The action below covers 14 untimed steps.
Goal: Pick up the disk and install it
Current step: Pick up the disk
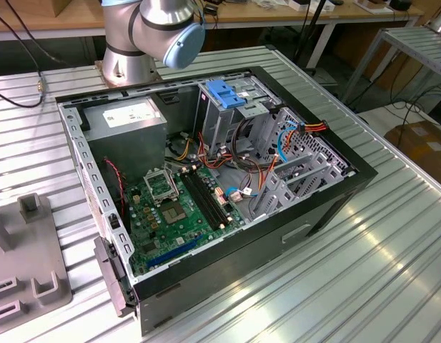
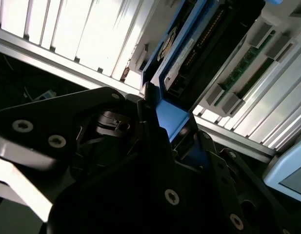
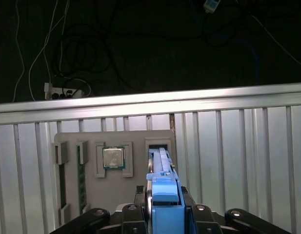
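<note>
— Where's your disk [image 3: 162, 165]?
— Clenched edge-on in the hand [image 3: 165, 207], over the grey fixture [image 3: 91, 195]. In the exterior view, your arm's base [image 1: 127, 64] stands at eleven o'clock of the case [image 1: 277, 243].

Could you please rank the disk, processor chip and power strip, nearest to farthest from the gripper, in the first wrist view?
1. The disk, held in the gripper.
2. The processor chip, in the grey tray.
3. The power strip, on the floor beyond the table.

Slatted metal table [image 1: 392, 236], wooden bench [image 1: 277, 18] — dark floor [image 3: 165, 68]
</note>
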Each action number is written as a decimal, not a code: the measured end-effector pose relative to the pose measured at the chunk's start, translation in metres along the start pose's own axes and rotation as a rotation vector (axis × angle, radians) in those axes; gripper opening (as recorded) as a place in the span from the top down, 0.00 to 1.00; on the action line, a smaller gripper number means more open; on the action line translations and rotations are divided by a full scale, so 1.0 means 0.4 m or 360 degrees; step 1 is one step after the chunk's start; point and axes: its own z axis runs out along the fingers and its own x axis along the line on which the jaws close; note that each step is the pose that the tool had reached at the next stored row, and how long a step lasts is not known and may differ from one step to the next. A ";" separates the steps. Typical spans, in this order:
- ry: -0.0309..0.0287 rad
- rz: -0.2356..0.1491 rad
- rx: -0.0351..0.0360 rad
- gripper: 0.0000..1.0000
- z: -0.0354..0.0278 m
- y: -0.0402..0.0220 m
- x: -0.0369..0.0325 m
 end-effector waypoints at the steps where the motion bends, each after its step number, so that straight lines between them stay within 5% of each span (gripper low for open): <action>1: -0.00001 0.0000 0.0000 0.63 -0.004 0.000 0.000; 14: -0.00001 0.0000 0.0000 0.63 -0.067 -0.002 0.004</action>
